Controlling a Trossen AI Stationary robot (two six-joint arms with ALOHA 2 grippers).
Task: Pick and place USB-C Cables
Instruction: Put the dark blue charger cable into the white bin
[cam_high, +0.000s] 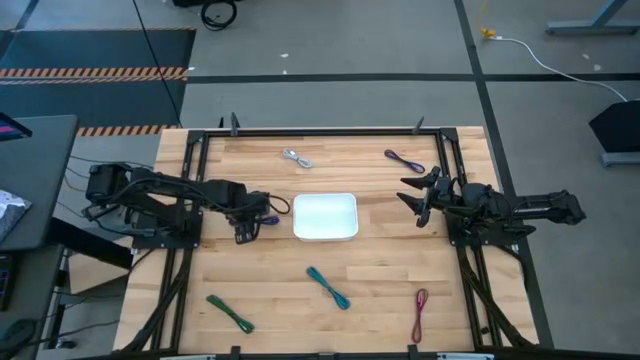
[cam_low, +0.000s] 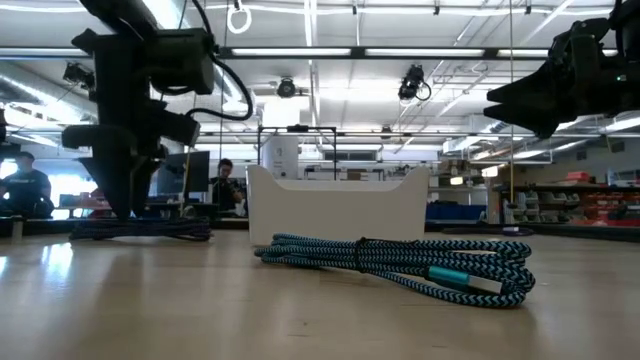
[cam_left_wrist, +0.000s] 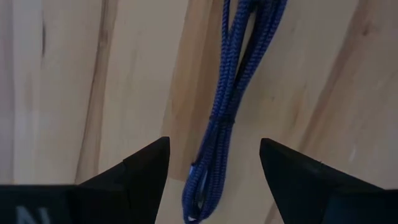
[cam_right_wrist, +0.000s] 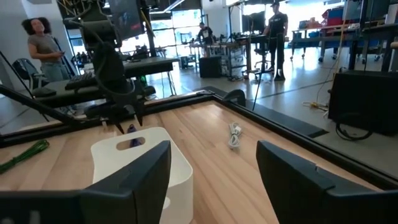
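Note:
My left gripper (cam_left_wrist: 214, 168) (cam_high: 245, 228) points down, open, over a purple cable (cam_left_wrist: 227, 93) (cam_high: 268, 220) that lies flat on the wood left of the white bin (cam_high: 325, 216). Its fingers stand on either side of the bundle's end without touching it. My right gripper (cam_right_wrist: 211, 168) (cam_high: 415, 195) hovers open, right of the bin. The other bundles lie on the table: silver-white (cam_high: 296, 157), a second purple (cam_high: 404, 160), teal (cam_high: 328, 287) (cam_low: 400, 265), green (cam_high: 230, 313), dark red (cam_high: 419, 315).
The white bin (cam_low: 335, 205) (cam_right_wrist: 143, 155) stands at the table's middle between the two arms. A black frame (cam_high: 330, 130) runs along the table's edges. People and workbenches show in the room beyond the table.

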